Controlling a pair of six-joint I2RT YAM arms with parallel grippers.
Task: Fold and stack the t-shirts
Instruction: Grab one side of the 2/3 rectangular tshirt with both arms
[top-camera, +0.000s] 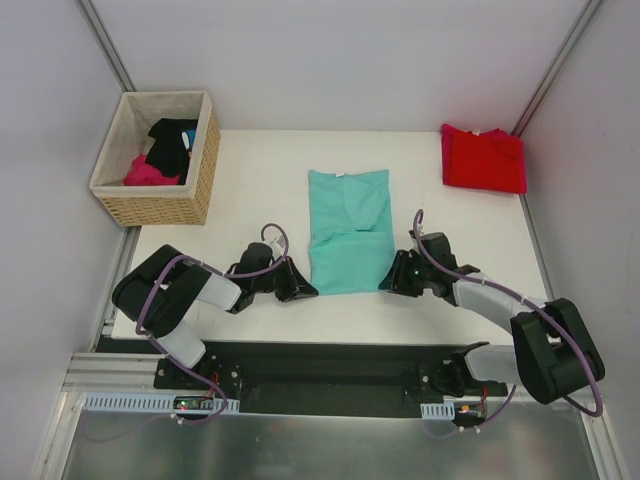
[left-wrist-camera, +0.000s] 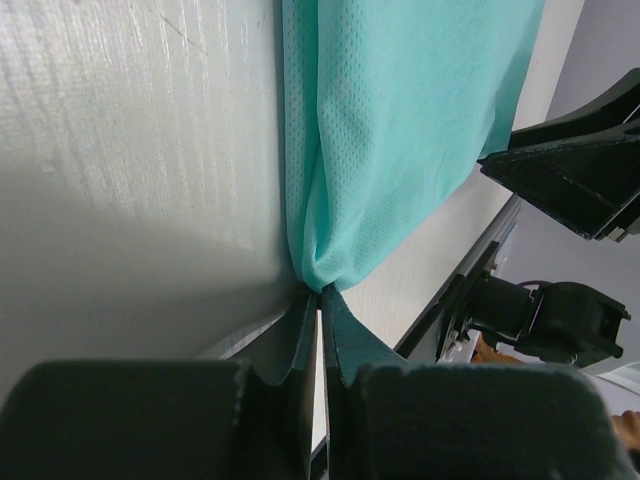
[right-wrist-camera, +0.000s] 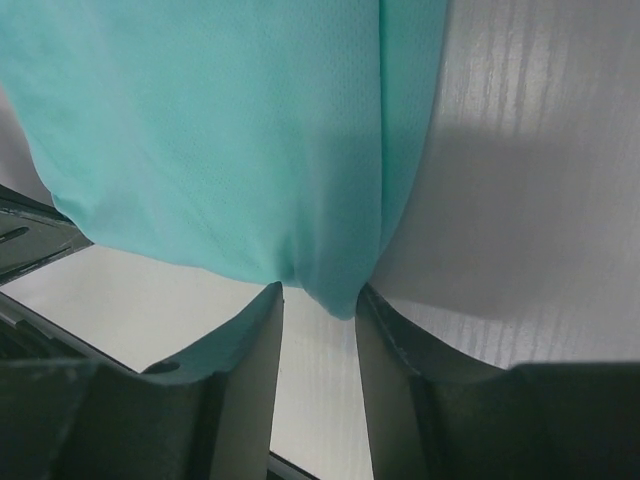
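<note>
Item one, the teal t-shirt (top-camera: 348, 225): we find it lying flat at the middle of the white worktop (top-camera: 260, 190), folded in on itself lengthwise into a tall narrow panel, collar toward the far edge and hem end folded up over the shirt, so a fold faces the arms. Item two, the red t-shirt (top-camera: 483, 160): folded into a compact block at the far right corner of the worktop, well apart from the teal one. Item three, the left pincer (top-camera: 298, 290): low at the near left corner of the teal t-shirt. In its wrist view its fingers (left-wrist-camera: 300, 340) are pressed together, and the cloth gathers into a bunched point right at their tips, so we record it as clamped on that corner. Item four, the right pincer (top-camera: 392, 280): low at the near right corner of the same shirt. Its fingers (right-wrist-camera: 250, 370) stand apart with the corner of the fabric hanging between the tips, and we cannot tell whether they press on it. Sundry: a wicker basket (top-camera: 190, 190) at the far left corner, holding a black garment (top-camera: 172, 145) and a pink garment (top-camera: 145, 172) side by side, the pink one nearer the left wall.
</note>
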